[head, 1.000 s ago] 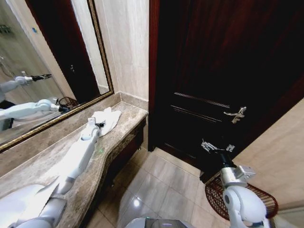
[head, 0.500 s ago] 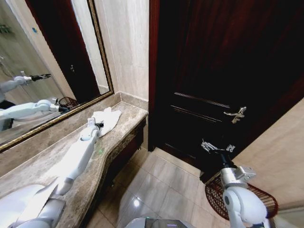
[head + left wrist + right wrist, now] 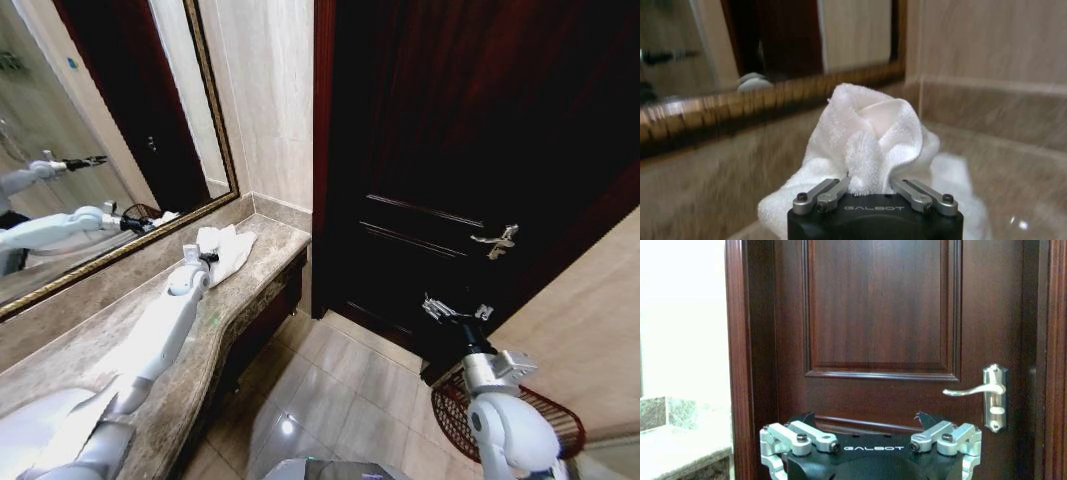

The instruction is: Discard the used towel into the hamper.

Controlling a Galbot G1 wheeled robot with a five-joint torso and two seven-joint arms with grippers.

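Note:
The used towel (image 3: 230, 247) is white and lies bunched at the far end of the marble counter (image 3: 100, 340), by the mirror. My left gripper (image 3: 208, 259) is shut on it. In the left wrist view the towel (image 3: 870, 135) rises in a peak out of the shut left gripper (image 3: 872, 192), its lower part trailing on the counter. The hamper (image 3: 555, 418), a dark reddish wire basket, stands on the floor at the lower right, partly behind my right arm. My right gripper (image 3: 455, 309) hangs open in front of the dark door, above the hamper, and stays open in its own wrist view (image 3: 870, 426).
A dark wooden door (image 3: 470, 150) with a silver lever handle (image 3: 497, 241) fills the wall ahead. A gold-framed mirror (image 3: 100, 150) runs along the counter's back. Tiled floor (image 3: 340, 390) lies open between counter and hamper.
The left gripper has risen slightly with the towel pinched in it, and the towel's reflection now shows in the mirror. The right arm has not moved.

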